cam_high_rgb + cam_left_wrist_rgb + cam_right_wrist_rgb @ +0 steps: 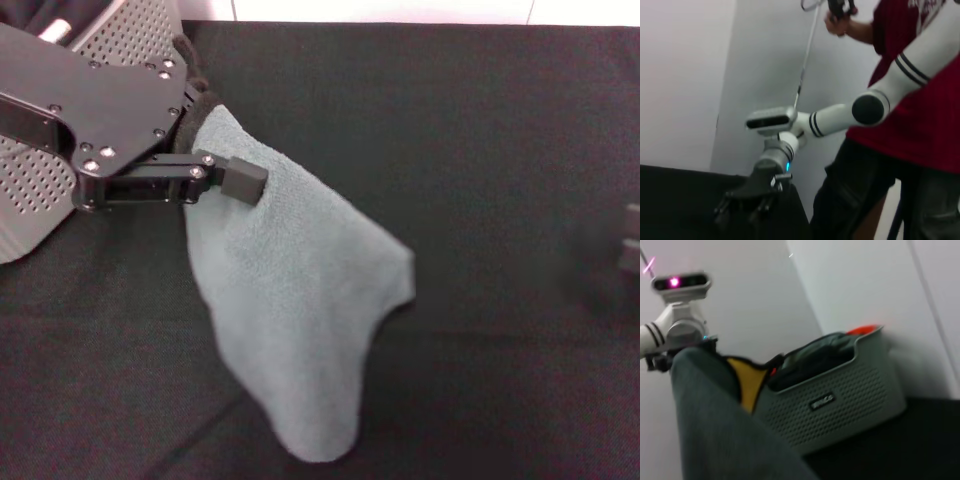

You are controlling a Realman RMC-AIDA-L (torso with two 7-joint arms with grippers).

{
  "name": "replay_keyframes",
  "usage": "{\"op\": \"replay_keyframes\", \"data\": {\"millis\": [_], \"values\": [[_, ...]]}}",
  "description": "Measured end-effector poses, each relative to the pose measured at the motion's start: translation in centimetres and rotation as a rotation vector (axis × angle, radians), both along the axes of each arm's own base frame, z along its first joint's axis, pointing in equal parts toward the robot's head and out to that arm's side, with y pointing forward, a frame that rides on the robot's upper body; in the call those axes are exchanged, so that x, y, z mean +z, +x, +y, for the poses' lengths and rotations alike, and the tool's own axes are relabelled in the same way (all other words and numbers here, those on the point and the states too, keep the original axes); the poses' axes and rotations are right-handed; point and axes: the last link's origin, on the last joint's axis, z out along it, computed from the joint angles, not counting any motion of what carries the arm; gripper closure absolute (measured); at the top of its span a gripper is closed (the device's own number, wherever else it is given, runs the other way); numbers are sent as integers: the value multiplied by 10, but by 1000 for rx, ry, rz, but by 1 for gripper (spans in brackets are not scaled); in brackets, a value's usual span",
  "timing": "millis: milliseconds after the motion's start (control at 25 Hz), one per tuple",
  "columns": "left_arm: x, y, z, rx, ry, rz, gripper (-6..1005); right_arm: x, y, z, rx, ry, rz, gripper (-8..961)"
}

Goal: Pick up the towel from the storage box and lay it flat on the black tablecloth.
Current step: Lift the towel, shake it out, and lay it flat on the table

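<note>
Black and angular, the left gripper (232, 180) reached in from the upper left of the head view with its fingers clamped on the upper edge of the soft grey-teal terry towel (290, 300), which hung from that pinch in a loose, drooping fold over the large matte black tablecloth (480, 150); whether the cloth's lower tip touched the fabric could not be told. The towel's black stitched border was hard to make out in its folds. Behind the left arm, the light grey perforated plastic storage box (35, 190) sat at the table's far left corner, mostly hidden by the arm and cut off by the edge of the picture. In the right wrist view the same box (840, 395) stood on the black cloth against a pale wall, its black label with white lettering facing out, with dark and orange items inside that were too indistinct to name, and the towel (715, 425) filled the near corner. The right gripper (628, 255) showed only as a dark sliver at the right edge of the head view; in the left wrist view it (747, 205) hovered just over the tablecloth's edge, its fingers apparently apart. Beside it stood a person in a red shirt (920, 100) before a plain white wall.
</note>
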Motion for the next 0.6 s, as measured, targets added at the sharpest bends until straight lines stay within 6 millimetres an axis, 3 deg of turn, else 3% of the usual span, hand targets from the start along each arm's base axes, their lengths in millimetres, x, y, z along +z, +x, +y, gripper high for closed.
{"op": "replay_keyframes", "data": {"millis": [280, 600], "values": [[-3, 21, -12, -158, 28, 85, 980, 17, -17, 8, 93, 68, 14, 373], [-7, 38, -20, -253, 12, 93, 981, 6, -77, 50, 327, 79, -2, 375]]}}
